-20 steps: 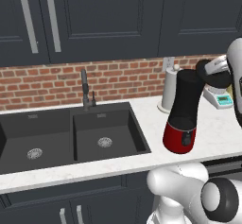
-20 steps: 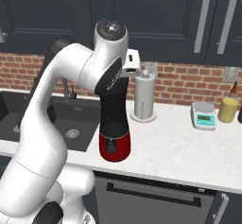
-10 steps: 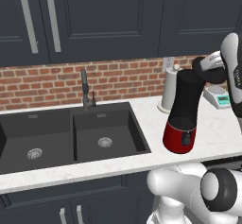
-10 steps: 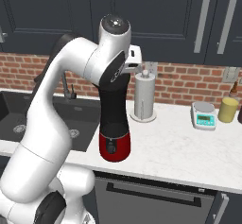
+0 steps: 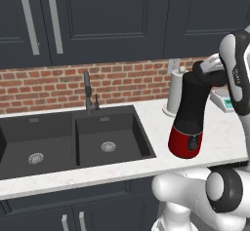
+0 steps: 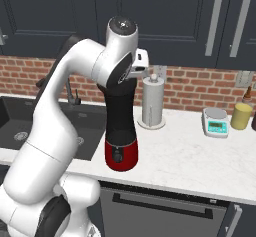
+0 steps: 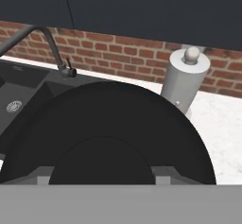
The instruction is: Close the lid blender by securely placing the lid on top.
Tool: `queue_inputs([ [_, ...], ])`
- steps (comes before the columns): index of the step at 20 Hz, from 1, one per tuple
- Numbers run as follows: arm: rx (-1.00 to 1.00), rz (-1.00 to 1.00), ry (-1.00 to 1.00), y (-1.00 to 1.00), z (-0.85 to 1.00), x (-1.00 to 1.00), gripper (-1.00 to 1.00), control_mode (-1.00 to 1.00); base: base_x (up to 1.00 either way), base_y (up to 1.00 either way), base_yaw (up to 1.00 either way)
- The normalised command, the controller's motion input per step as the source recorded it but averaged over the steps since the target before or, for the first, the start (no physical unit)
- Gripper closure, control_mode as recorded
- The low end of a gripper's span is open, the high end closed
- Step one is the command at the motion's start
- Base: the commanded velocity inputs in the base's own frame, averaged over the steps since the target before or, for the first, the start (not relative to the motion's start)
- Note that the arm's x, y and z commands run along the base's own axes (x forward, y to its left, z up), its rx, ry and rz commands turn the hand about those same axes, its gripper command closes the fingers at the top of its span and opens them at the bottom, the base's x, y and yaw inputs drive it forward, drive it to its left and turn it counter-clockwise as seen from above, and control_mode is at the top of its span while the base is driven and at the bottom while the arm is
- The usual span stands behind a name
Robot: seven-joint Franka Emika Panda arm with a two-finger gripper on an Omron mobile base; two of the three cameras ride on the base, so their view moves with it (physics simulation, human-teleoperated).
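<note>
While the gripper (image 7: 101, 183) is clamping the lid (image 7: 106, 138) just above the blender (image 6: 120, 126) near the counter's front edge, risks are showing: the lid seating tilted or off-centre, or a sideways push tipping the tall jar. Hand view is showing the lid's round black face; base views are showing the red base and paper-towel roll (image 6: 153, 101) behind.

No readable text, label, brand or number appears on anything in these views.
</note>
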Motion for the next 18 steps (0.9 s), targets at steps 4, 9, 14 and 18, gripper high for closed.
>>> queue_inputs([
  [4, 0.0, 0.0, 0.07, 0.07, -0.05, 0.19, 1.0, -1.0, 0.0, 0.0, 0.0],
  [9, 0.0, 0.0, 0.03, 0.01, -0.02, 0.19, 1.0, -1.0, 0.0, 0.0, 0.0],
  [14, 0.0, 0.0, 0.0, 0.0, -0.07, 0.15, 1.0, -1.0, 0.0, 0.0, 0.0],
  [18, 0.0, 0.0, 0.0, 0.0, -0.13, 0.14, 1.0, -1.0, 0.0, 0.0, 0.0],
])
